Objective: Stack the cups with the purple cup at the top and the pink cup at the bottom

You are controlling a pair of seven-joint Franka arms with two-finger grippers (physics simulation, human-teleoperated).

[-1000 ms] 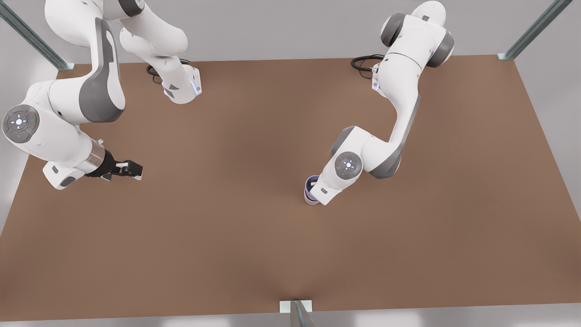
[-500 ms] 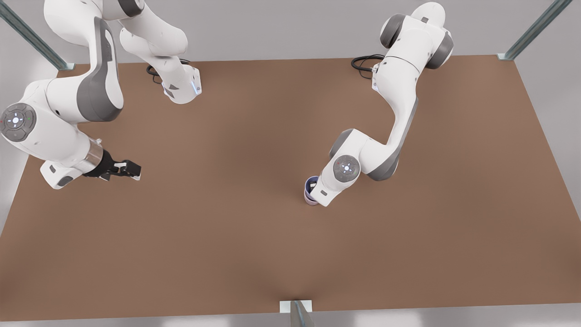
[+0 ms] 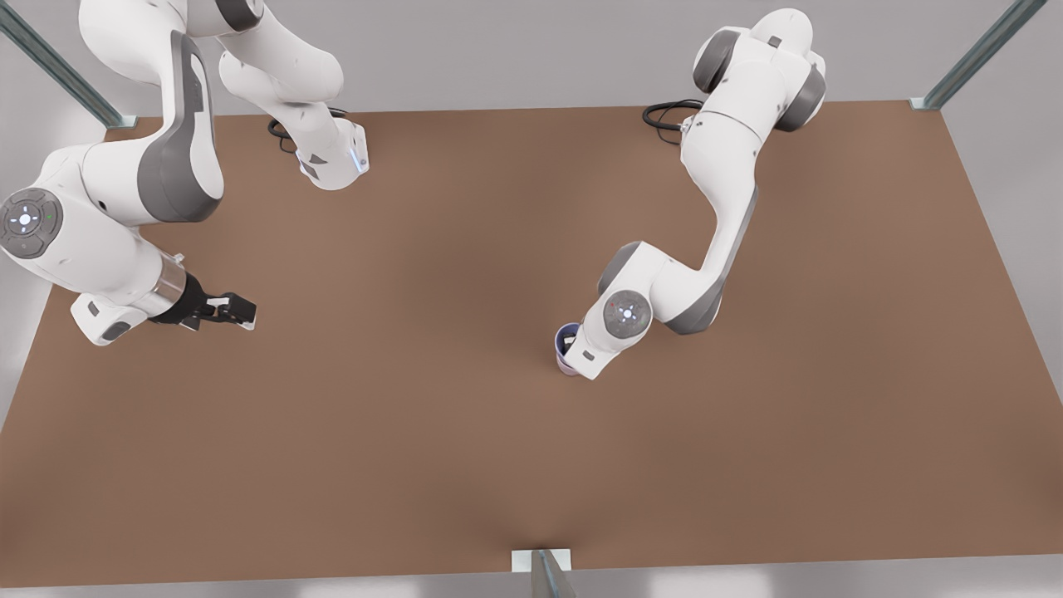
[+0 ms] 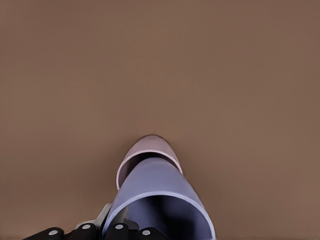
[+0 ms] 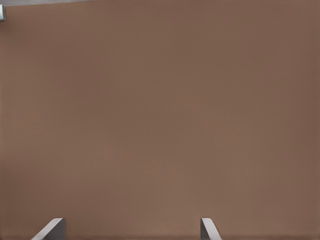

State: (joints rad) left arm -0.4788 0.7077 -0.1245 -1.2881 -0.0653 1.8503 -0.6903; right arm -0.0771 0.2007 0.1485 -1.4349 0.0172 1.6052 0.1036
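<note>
**Purple cup sits in pink cup as one arm holds it**

The purple cup point(image 4: 160, 195) sits nested in the pink cup point(image 4: 145, 150) near the middle of the brown table point(image 3: 465, 448), a little toward the front view's right. In the left wrist view the lavender tumbler rises out of the dusty pink one, whose rim curves around its far side; the purple cup's dark mouth faces the camera. In the front view the stacked pair appears as a small lavender rim point(image 3: 565, 339) with a sliver of pink point(image 3: 567, 371) below it, largely covered by the arm above.

The left gripper point(image 3: 573, 339) is at the cups, on the arm at the front view's right, which reaches down from its base at the table's far edge. One pale finger point(image 4: 102, 217) lies against the outside of the purple cup's wall, with the gripper's black body beside the rim, so the fingers appear clamped on that wall, though the second finger is hidden.

The right gripper point(image 3: 242, 311) hangs well apart from the cups, on the arm at the front view's left, above bare table, waiting. In the right wrist view its two fingertips point(image 5: 50, 229) stand wide apart with nothing between them.
</note>
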